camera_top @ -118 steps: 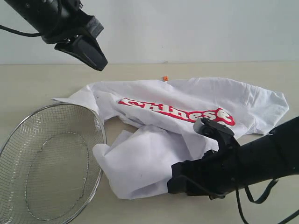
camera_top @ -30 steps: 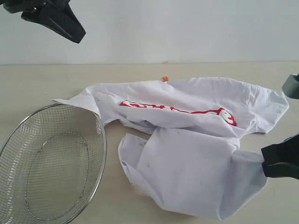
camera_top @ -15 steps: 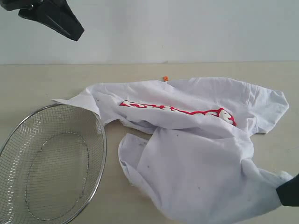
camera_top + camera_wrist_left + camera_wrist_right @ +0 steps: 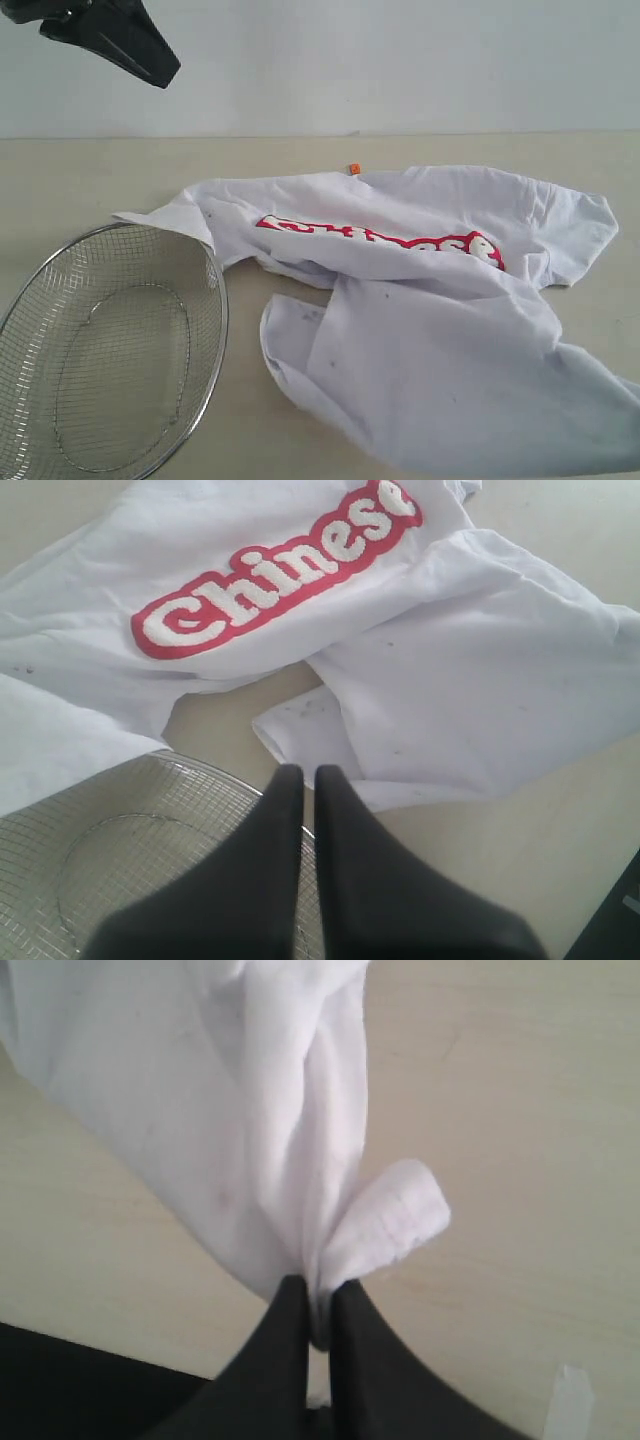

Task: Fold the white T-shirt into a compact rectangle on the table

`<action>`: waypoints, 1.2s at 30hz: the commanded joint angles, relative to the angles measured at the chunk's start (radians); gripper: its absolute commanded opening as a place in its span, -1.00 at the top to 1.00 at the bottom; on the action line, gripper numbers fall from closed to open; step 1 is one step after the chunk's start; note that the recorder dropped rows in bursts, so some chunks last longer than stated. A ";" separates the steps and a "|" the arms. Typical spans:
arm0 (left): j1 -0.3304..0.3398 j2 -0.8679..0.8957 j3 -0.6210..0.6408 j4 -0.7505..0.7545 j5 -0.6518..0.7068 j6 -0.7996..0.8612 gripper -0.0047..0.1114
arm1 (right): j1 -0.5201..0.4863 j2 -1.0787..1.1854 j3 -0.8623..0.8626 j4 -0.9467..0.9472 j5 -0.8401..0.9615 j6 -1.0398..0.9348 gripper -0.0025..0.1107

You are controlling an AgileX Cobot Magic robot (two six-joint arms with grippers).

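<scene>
The white T-shirt point(image 4: 400, 300) lies crumpled, chest up, its speckled plain lower part stretched toward the tabletop's near right corner. Behind it run the red banner point(image 4: 385, 240), partly under a fold, and the orange neck tag point(image 4: 353, 168). The right gripper point(image 4: 318, 1295) is clamped on a bunched fold of that near edge. The left gripper point(image 4: 160, 72) hangs closed and empty high over the far left, well apart. A wire-mesh basket point(image 4: 222, 320) sits near left on the pale beige table point(image 4: 80, 180), with a plain pale wall point(image 4: 400, 60) beyond.
</scene>
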 commanded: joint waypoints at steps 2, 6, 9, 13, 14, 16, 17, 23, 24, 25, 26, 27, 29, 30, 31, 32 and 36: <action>-0.002 -0.009 0.003 0.001 -0.001 -0.010 0.84 | -0.008 -0.040 -0.001 -0.071 0.059 0.055 0.96; -0.002 -0.009 0.003 -0.002 -0.001 -0.010 0.84 | -0.008 -0.059 -0.001 -0.118 0.104 0.073 0.96; -0.002 -0.009 0.003 -0.002 -0.001 -0.010 0.84 | -0.008 -0.086 -0.001 -0.244 0.104 0.176 0.96; -0.002 -0.009 0.003 -0.002 -0.001 -0.010 0.84 | -0.008 -0.092 -0.001 -0.260 0.104 0.174 0.96; -0.002 -0.009 0.003 -0.002 -0.001 -0.010 0.84 | -0.008 -0.092 -0.001 -0.265 0.104 0.181 0.96; -0.002 -0.009 0.003 -0.002 -0.001 -0.010 0.84 | -0.008 -0.092 -0.001 -0.284 0.104 0.213 0.91; -0.002 -0.009 0.003 -0.002 -0.001 -0.010 0.84 | -0.008 -0.092 -0.001 -0.300 0.104 0.220 0.76; -0.002 -0.009 0.003 -0.002 -0.001 -0.010 0.84 | -0.003 -0.092 -0.001 -0.445 0.104 0.343 -0.67; -0.002 -0.009 0.003 -0.002 -0.001 -0.010 0.84 | 0.006 -0.092 -0.001 -0.416 0.097 0.335 -0.60; -0.002 -0.009 0.003 -0.002 -0.001 -0.010 0.84 | 0.013 -0.092 -0.001 -0.388 0.070 0.326 -0.51; -0.002 -0.009 0.003 0.002 -0.001 -0.010 0.84 | 0.023 -0.092 -0.001 -0.343 0.030 0.295 -0.38; -0.002 -0.009 0.003 0.007 -0.001 -0.010 0.84 | 0.033 -0.092 -0.001 -0.282 -0.016 0.251 -0.26; -0.002 -0.009 0.003 0.016 -0.001 -0.010 0.84 | 0.047 -0.092 -0.001 -0.120 -0.105 0.169 0.04; -0.002 -0.009 0.003 0.019 -0.001 -0.010 0.84 | 0.055 -0.089 -0.001 -0.012 -0.146 0.107 0.19; -0.002 -0.009 0.003 0.027 -0.001 -0.010 0.84 | 0.062 -0.084 -0.001 0.068 -0.179 0.048 0.29; -0.002 -0.011 0.003 0.032 -0.001 -0.010 0.84 | 0.071 -0.071 -0.001 0.161 -0.205 -0.029 0.38; -0.002 -0.031 0.003 0.089 -0.001 -0.020 0.84 | 0.151 0.124 -0.001 0.418 -0.307 -0.267 0.10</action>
